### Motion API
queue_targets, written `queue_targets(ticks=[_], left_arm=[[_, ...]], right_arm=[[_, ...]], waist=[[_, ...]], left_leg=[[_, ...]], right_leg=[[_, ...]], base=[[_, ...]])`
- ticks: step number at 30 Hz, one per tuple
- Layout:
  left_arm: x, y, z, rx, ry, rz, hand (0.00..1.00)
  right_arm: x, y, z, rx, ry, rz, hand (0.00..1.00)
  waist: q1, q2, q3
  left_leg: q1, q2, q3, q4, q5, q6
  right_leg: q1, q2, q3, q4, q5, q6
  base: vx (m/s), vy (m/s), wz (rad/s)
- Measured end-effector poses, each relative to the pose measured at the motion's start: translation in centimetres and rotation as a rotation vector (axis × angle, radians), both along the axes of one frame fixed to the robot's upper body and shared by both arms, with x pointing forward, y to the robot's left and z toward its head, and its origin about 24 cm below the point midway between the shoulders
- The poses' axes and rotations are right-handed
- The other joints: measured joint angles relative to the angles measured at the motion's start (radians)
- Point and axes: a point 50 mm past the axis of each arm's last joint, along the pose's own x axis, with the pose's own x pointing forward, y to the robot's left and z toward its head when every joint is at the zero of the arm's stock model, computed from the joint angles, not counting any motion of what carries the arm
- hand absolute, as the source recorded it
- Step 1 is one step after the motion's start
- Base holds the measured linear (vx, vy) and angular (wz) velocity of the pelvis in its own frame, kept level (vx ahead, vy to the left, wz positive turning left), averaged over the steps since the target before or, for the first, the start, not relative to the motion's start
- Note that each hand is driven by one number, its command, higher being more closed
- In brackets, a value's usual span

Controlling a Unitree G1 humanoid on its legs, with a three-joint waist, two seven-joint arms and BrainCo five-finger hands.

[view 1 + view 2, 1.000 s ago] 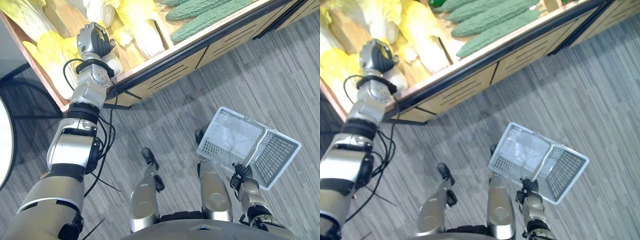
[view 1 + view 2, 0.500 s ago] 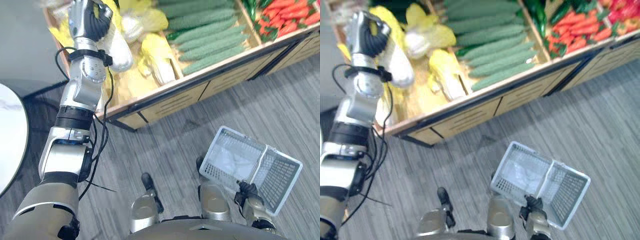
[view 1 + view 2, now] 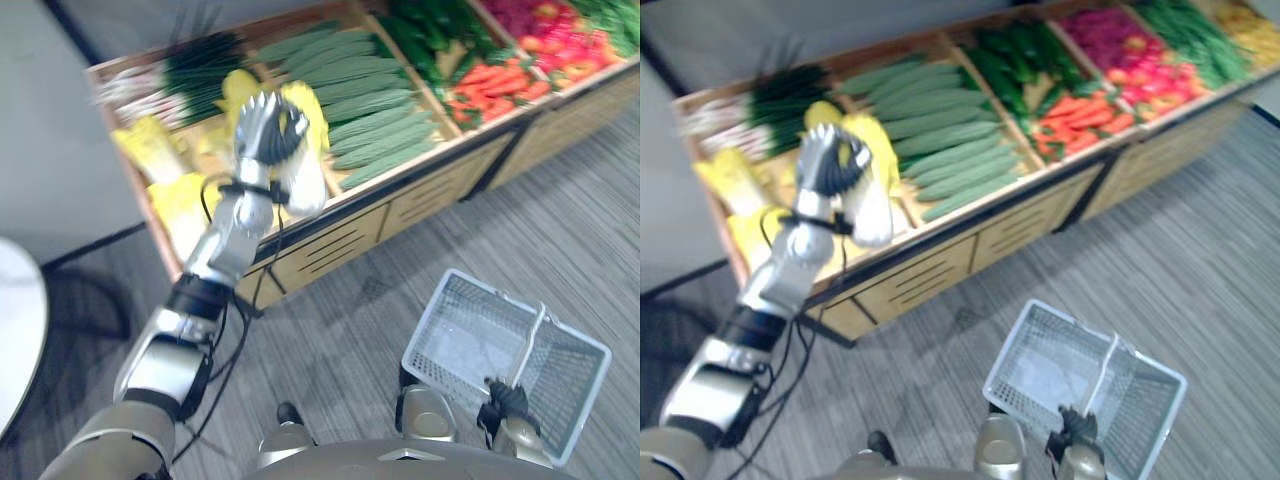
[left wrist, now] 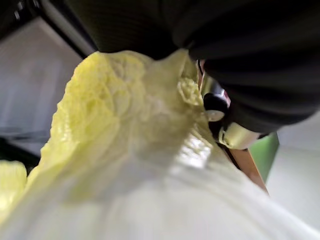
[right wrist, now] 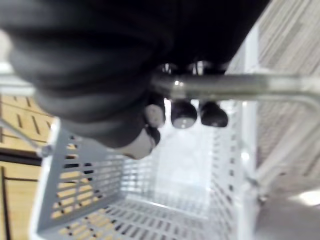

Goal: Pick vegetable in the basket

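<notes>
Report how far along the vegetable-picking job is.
Done: the left hand is curled round a napa cabbage, held up over the produce stand. In hand: the right hand grips the white basket by its handle; the basket is empty. Left: bring the cabbage over and lower it in.

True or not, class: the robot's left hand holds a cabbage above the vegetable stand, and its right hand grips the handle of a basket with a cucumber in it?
Not quite: the basket is empty, as the right wrist view shows. The rest is right: the left hand grips the cabbage above the stand, and the right hand grips the basket's handle.
</notes>
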Motion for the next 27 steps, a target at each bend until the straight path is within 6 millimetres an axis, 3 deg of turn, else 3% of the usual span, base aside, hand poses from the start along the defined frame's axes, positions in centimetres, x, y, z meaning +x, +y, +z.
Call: queue_targets(ticks=[1, 3, 4, 7, 9, 10, 11, 12, 13, 14, 15, 17, 18, 19, 20, 21, 23, 24, 27], left_arm=[[-0.7, -1.3, -1.4, -0.049, 0.054, -0.042, 1.00], [-1.3, -2.7, -2.3, -0.103, 0.083, -0.082, 1.00], [-1.6, -3.8, -3.0, -0.138, 0.116, -0.109, 1.00], [-1.8, -5.8, -6.2, -0.152, 0.262, -0.146, 1.00], [-2.1, -6.6, -8.3, -0.136, 0.360, -0.157, 1.00], [-2.2, -6.1, -9.4, -0.118, 0.407, -0.135, 1.00], [-2.3, -5.9, -9.9, -0.124, 0.422, -0.121, 1.00], [-2.8, -5.1, -10.7, -0.144, 0.446, -0.081, 1.00], [-3.1, -4.0, -11.3, -0.167, 0.461, -0.032, 1.00], [-3.3, -3.4, -11.5, -0.178, 0.465, -0.005, 1.00], [-3.7, -2.4, -12.0, -0.197, 0.472, 0.049, 1.00], [-4.2, -1.3, -12.7, -0.216, 0.484, 0.109, 1.00], [-4.5, -0.3, -13.2, -0.249, 0.492, 0.164, 1.00], [-5.2, 0.8, -14.0, -0.265, 0.515, 0.226, 1.00], [-5.2, 0.9, -14.2, -0.265, 0.527, 0.237, 1.00], [-5.1, 1.5, -14.0, -0.266, 0.513, 0.256, 1.00], [-5.2, 2.6, -14.4, -0.276, 0.513, 0.315, 1.00], [-5.5, 2.9, -14.8, -0.267, 0.529, 0.334, 0.00], [-5.7, 3.6, -15.4, -0.236, 0.559, 0.364, 0.00]], right_arm=[[0.6, 0.7, 0.7, -0.032, -0.029, 0.078, 1.00], [1.0, 1.4, 1.5, -0.044, -0.069, 0.126, 1.00], [1.5, 2.3, 2.3, -0.036, -0.111, 0.175, 1.00], [1.9, 5.2, 3.7, 0.014, -0.187, 0.331, 1.00], [2.3, 6.9, 4.1, 0.053, -0.213, 0.435, 1.00], [2.7, 8.2, 4.3, 0.060, -0.219, 0.541, 1.00], [2.9, 8.9, 4.5, 0.063, -0.225, 0.593, 1.00], [3.4, 10.0, 4.9, 0.069, -0.238, 0.713, 1.00], [3.8, 11.3, 5.3, 0.077, -0.247, 0.815, 1.00], [3.9, 11.9, 5.4, 0.083, -0.251, 0.850, 1.00], [4.0, 13.0, 5.7, 0.116, -0.265, 0.899, 1.00], [4.0, 14.1, 6.4, 0.150, -0.293, 0.962, 1.00], [4.4, 14.8, 7.1, 0.168, -0.320, 1.016, 1.00], [4.3, 15.7, 7.7, 0.195, -0.343, 1.076, 1.00], [4.3, 15.9, 8.0, 0.209, -0.350, 1.096, 1.00], [4.7, 16.5, 8.9, 0.227, -0.388, 1.133, 1.00], [4.7, 17.5, 10.4, 0.269, -0.445, 1.208, 1.00], [4.4, 17.8, 10.8, 0.304, -0.457, 1.236, 1.00], [3.6, 18.6, 11.9, 0.408, -0.497, 1.287, 1.00]], waist=[[0.009, 0.006, -0.007], [-0.006, 0.031, -0.020], [-0.023, 0.045, -0.025], [-0.038, 0.046, -0.026], [-0.050, 0.046, -0.026], [-0.029, 0.049, -0.025], [-0.021, 0.052, -0.023], [-0.013, 0.074, -0.024], [-0.003, 0.094, -0.025], [0.006, 0.097, -0.026], [0.016, 0.099, -0.025], [0.029, 0.107, -0.018], [0.073, 0.126, -0.008], [0.068, 0.113, -0.012], [0.056, 0.133, -0.009], [0.066, 0.121, -0.005], [0.084, 0.110, 0.006], [0.089, 0.107, 0.009], [0.085, 0.097, 0.015]], left_leg=[[0.022, 0.010, 0.082, 0.054, -0.019, 0.012], [0.051, 0.006, 0.147, 0.050, -0.039, -0.009], [0.065, 0.010, 0.191, 0.054, -0.047, -0.022], [0.087, 0.051, 0.239, 0.165, -0.046, -0.019], [0.072, 0.125, 0.206, 0.358, -0.040, 0.031], [0.047, 0.159, 0.113, 0.501, 0.007, 0.114], [0.032, 0.160, 0.044, 0.558, 0.052, 0.138], [-0.011, 0.149, -0.116, 0.662, 0.086, 0.108], [-0.071, 0.117, -0.254, 0.782, 0.003, 0.090], [-0.100, 0.094, -0.308, 0.828, -0.039, 0.080], [-0.160, 0.040, -0.410, 0.857, -0.085, 0.046], [-0.241, -0.019, -0.509, 0.785, -0.100, 0.048], [-0.238, -0.019, -0.505, 0.785, -0.060, 0.086], [-0.240, -0.063, -0.541, 0.821, -0.128, 0.082], [-0.262, -0.067, -0.596, 0.798, -0.219, 0.085], [-0.314, -0.104, -0.635, 0.709, -0.302, 0.079], [-0.361, -0.116, -0.666, 0.544, -0.320, 0.069], [-0.375, -0.115, -0.673, 0.469, -0.305, 0.063], [-0.413, -0.090, -0.563, 0.280, -0.178, 0.058]], right_leg=[[-0.001, 0.010, -0.091, -0.007, -0.002, 0.001], [-0.010, 0.037, -0.123, -0.029, -0.030, 0.032], [-0.042, 0.070, -0.068, -0.029, -0.026, 0.035], [-0.072, 0.131, 0.035, -0.035, -0.042, 0.029], [-0.081, 0.173, 0.104, -0.032, -0.055, 0.024], [-0.089, 0.211, 0.181, -0.024, -0.069, 0.007], [-0.092, 0.232, 0.222, -0.023, -0.073, 0.002], [-0.092, 0.272, 0.288, -0.036, -0.078, -0.005], [-0.091, 0.328, 0.362, -0.048, -0.079, -0.007], [-0.086, 0.353, 0.392, -0.058, -0.081, -0.010], [-0.059, 0.386, 0.426, -0.095, -0.080, -0.010], [0.002, 0.433, 0.489, -0.188, -0.092, 0.011], [-0.030, 0.454, 0.460, 0.030, -0.144, -0.025], [0.000, 0.430, 0.497, 0.084, -0.274, -0.032], [0.017, 0.444, 0.504, 0.050, -0.282, -0.002], [0.020, 0.440, 0.533, 0.004, -0.244, 0.000], [0.049, 0.436, 0.564, -0.072, -0.221, 0.017], [0.072, 0.432, 0.574, -0.097, -0.220, 0.018], [0.123, 0.396, 0.573, -0.158, -0.220, 0.015]], base=[[0.07, -0.122, -2.03], [0.09, -0.103, -1.45], [0.11, -0.081, -1.37], [0.10, -0.113, -1.22], [0.06, -0.107, -1.40], [0.01, -0.046, -1.68], [0.07, -0.028, -2.43], [0.14, 0.045, -2.57], [0.18, 0.080, -2.55], [0.16, 0.135, -2.31], [0.10, 0.148, -1.97], [0.02, 0.109, -1.80], [0.19, 0.008, -1.69], [0.19, 0.001, -1.35], [0.16, -0.013, -0.61], [-0.05, 0.046, -0.29], [-0.01, 0.075, -0.37], [0.05, 0.109, -0.17], [0.08, 0.118, -0.02]])
